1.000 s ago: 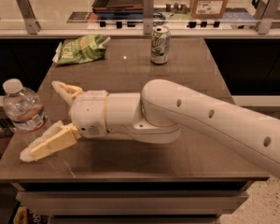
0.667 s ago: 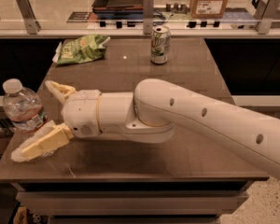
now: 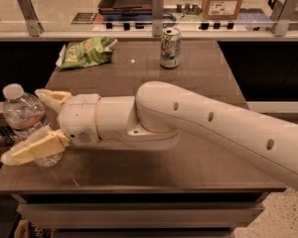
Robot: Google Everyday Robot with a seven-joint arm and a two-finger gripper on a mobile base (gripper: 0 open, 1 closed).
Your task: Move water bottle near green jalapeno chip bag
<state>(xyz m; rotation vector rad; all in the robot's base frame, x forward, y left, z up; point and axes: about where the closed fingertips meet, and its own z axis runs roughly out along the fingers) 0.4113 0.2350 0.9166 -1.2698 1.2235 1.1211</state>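
In the camera view, the pale two-finger end effector (image 3: 23,128) is holding its fingers spread on either side of the clear ribbed plastic water bottle (image 3: 21,114). The bottle is standing unlifted at the brown tabletop's (image 3: 203,148) left edge. The crumpled green jalapeno chip bag (image 3: 87,51) is lying well apart, far-left. Bare tabletop is lying between them, and the green-white soda can (image 3: 170,47) is standing aside.

One water bottle (image 3: 21,114), one green jalapeno chip bag (image 3: 87,51), one soda can (image 3: 170,47), and one tool (image 3: 24,128) at the bottle.
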